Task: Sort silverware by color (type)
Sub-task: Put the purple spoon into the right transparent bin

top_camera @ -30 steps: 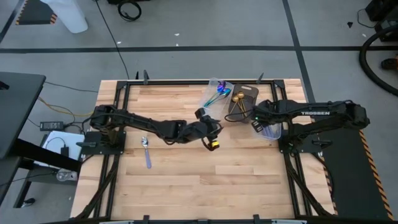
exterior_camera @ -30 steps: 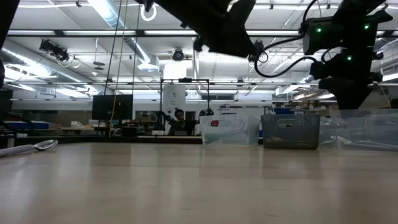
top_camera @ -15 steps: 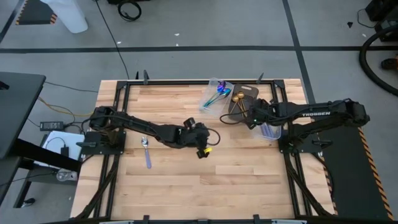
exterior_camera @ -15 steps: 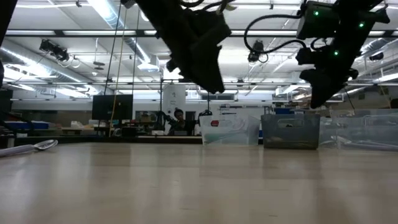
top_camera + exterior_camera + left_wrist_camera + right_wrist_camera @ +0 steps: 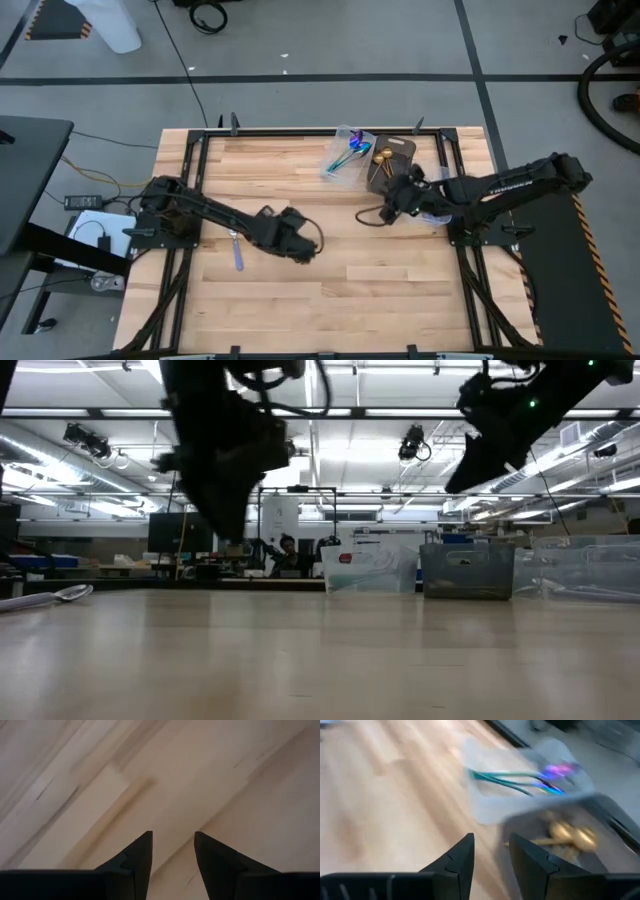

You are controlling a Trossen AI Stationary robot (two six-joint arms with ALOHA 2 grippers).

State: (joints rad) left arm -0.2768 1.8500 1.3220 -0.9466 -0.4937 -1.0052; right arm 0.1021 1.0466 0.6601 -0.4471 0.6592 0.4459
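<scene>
Spoon left to sort: slim blue-handled spoon with a silver bowl lies flat on the wooden table (image 5: 400,290), at nine o'clock.
Light, stiff and slippery, I judge; pinch mid-handle. Left hand (image 5: 303,250) and right hand (image 5: 392,207) are both parted, empty.

The left gripper (image 5: 300,245) is hovering mid-table, fingers parted and empty; the right gripper (image 5: 392,203) is hanging near the far edge, likewise parted.

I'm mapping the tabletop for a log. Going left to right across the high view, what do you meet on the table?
Blue-handled spoon → left gripper → clear tray of iridescent spoons → dark bin of gold spoons, with the right gripper just in front of it.
</scene>
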